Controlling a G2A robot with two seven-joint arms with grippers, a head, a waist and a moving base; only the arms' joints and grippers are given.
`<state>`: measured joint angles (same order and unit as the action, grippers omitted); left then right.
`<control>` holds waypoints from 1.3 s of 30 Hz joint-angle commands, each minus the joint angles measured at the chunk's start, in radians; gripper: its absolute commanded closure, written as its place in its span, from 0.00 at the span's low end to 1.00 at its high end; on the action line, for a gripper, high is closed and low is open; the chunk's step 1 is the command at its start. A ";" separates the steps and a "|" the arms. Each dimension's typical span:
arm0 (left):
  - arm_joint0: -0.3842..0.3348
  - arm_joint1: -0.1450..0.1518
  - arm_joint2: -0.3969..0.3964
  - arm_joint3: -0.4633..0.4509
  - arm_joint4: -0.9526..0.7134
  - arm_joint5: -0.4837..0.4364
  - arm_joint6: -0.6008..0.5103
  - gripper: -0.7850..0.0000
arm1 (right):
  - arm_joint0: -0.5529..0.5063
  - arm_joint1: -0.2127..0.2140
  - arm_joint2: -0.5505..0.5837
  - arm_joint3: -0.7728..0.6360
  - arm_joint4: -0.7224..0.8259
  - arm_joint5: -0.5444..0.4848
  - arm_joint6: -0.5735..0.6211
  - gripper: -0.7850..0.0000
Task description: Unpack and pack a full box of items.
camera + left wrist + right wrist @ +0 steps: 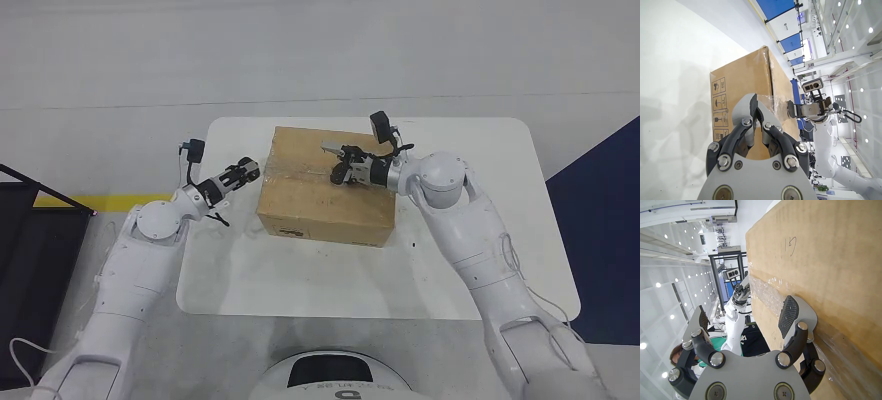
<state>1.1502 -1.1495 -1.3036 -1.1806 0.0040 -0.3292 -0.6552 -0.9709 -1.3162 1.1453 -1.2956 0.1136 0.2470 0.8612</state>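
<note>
A closed cardboard box (325, 205) stands in the middle of the white table (300, 285), its top seam covered with clear tape (764, 291). My left gripper (250, 170) is at the box's left end, level with the top edge. In the left wrist view the left gripper (755, 108) is shut on a loose end of the tape (770, 99) that runs onto the box (740, 75). My right gripper (336, 165) rests open on the box top (819, 256) near the middle. One of its pads (788, 317) lies flat beside the seam; the other stands off the cardboard.
Bare table runs in front of the box and to its right. A black frame (20, 210) stands on the floor left of the table. A dark blue floor area (600, 220) lies past the table's right edge.
</note>
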 commanded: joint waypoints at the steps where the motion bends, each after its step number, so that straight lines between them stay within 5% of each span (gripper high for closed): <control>1: -0.002 0.000 0.001 0.002 -0.002 0.001 0.000 1.00 | -0.006 -0.003 -0.011 -0.011 0.007 0.012 -0.031 0.00; 7: -0.009 -0.001 0.006 0.005 0.000 -0.001 0.004 1.00 | 0.070 -0.036 -0.106 0.069 0.043 0.043 -0.103 0.00; 8: -0.009 0.000 0.003 0.008 -0.005 0.000 0.007 0.93 | 0.085 -0.041 -0.121 0.085 0.043 0.047 -0.109 0.00; 10: -0.007 0.000 -0.005 0.014 -0.026 -0.001 0.019 0.14 | 0.108 -0.049 -0.141 0.112 0.051 0.048 -0.116 0.00; 11: -0.007 0.000 -0.008 0.016 -0.034 0.001 0.021 0.00 | 0.114 -0.051 -0.146 0.120 0.054 0.047 -0.118 0.00; 20: -0.007 0.007 -0.057 0.086 -0.082 0.011 0.032 0.00 | 0.154 -0.072 -0.199 0.155 0.069 0.022 -0.122 0.00; 26: -0.051 -0.003 0.000 0.166 -0.016 0.025 0.038 0.00 | 0.164 -0.091 -0.238 0.158 0.101 0.000 -0.133 0.00; 39: -0.093 -0.023 0.104 0.178 0.099 0.048 0.056 0.00 | 0.202 -0.123 -0.279 0.199 0.141 0.044 -0.207 0.00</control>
<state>1.0592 -1.1710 -1.2069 -1.0028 0.0978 -0.2844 -0.6015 -0.7711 -1.4376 0.8694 -1.0980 0.2543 0.2885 0.6573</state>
